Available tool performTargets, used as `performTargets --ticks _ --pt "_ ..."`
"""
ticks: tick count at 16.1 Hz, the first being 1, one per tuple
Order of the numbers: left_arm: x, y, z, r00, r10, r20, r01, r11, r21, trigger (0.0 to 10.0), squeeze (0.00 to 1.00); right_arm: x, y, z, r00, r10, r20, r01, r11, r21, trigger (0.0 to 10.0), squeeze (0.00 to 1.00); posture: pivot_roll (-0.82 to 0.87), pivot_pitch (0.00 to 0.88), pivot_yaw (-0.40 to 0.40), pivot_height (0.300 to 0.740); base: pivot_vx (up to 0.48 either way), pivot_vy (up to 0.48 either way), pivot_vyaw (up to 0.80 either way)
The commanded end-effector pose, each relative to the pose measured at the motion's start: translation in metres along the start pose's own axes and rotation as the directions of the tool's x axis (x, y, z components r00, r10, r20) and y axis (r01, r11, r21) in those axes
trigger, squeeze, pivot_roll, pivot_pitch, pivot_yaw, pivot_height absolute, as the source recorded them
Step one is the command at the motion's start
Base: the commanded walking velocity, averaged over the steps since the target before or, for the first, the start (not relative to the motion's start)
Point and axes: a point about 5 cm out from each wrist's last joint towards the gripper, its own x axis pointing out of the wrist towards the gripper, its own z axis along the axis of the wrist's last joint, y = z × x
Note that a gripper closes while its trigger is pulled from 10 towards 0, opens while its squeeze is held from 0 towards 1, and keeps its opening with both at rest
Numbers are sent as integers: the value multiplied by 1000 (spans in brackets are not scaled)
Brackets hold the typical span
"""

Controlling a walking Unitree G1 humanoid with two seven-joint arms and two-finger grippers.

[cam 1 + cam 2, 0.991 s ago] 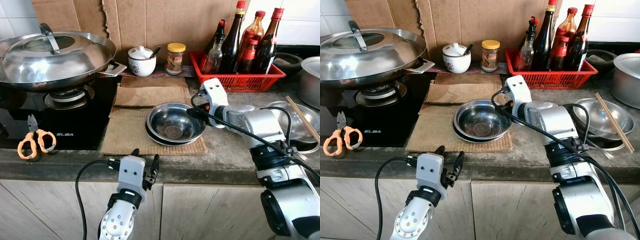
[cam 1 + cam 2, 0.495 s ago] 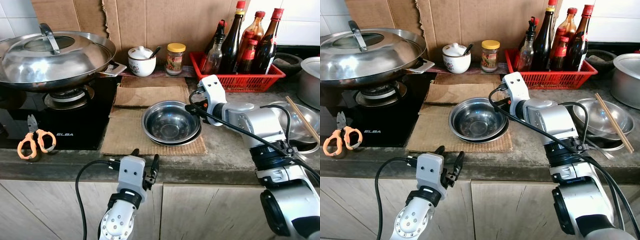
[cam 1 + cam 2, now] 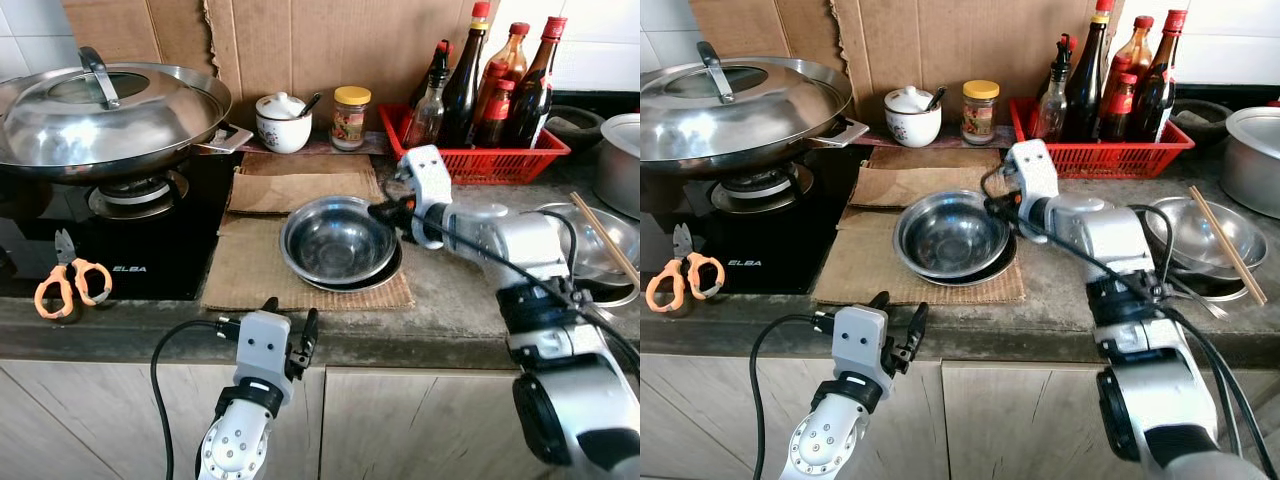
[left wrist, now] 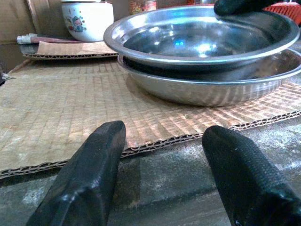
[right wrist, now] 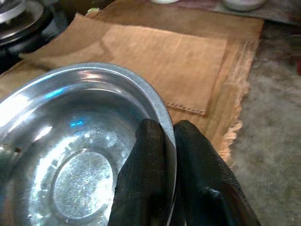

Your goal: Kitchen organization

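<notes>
The right gripper (image 3: 385, 211) pinches the right rim of the upper steel bowl (image 3: 330, 236), one finger inside the rim, one outside, as the right wrist view shows (image 5: 162, 141). That bowl sits tilted and shifted a bit left over a lower steel bowl (image 3: 385, 270), w/ both on the cardboard mat (image 3: 250, 270) at the counter's middle.

The left gripper (image 3: 290, 325) hovers at the near counter edge, just below the mat; its fingers (image 4: 84, 179) are spread wide & hold nothing, pointing toward the two bowls.

On the left: a lidded wok (image 3: 100, 110) on the gas stove (image 3: 130, 200), & orange-handled scissors (image 3: 70, 280) at the near left, partly on the stove's near edge.

Far side, against the cardboard backing: a white sugar pot (image 3: 283, 120) w/ spoon, & a yellow-lid jar (image 3: 351, 116) just right of it. A red basket (image 3: 470, 155) w/ several sauce bottles (image 3: 462, 80) stands to the far right.

On the right: another steel dish (image 3: 600, 240) w/ chopsticks (image 3: 605, 240) laid across it, and a pot (image 3: 622, 160) at the frame edge beyond it.
</notes>
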Motion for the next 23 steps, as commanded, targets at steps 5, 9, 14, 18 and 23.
performTargets --ticks 5,9,14,18,23 --pt "1 1 -4 1000 8 -22 -8 1000 1 10000 0 0 -4 -1 1000 -1 -16 2 995 97 0 0 104 22 -72 740 0 0 0" --pt "1 1 -4 1000 9 -24 -9 1000 1 10000 0 -3 -3 -1 999 40 -35 -35 990 134 0 0 102 23 -69 740 0 0 0" --pt "1 1 -4 1000 9 -25 -9 1000 0 10000 0 -3 6 -9 993 83 -87 -75 994 85 10000 0 103 25 -68 740 0 0 0" --pt "1 1 -4 1000 9 -26 -9 1000 0 10000 0 -2 6 -10 992 76 -104 -70 995 67 10000 1000 105 25 -70 740 0 0 0" --pt "1 1 -4 1000 9 -25 -9 1000 -1 10000 0 -1 4 -11 990 63 -124 -56 997 59 10000 0 104 24 -72 740 0 0 0"
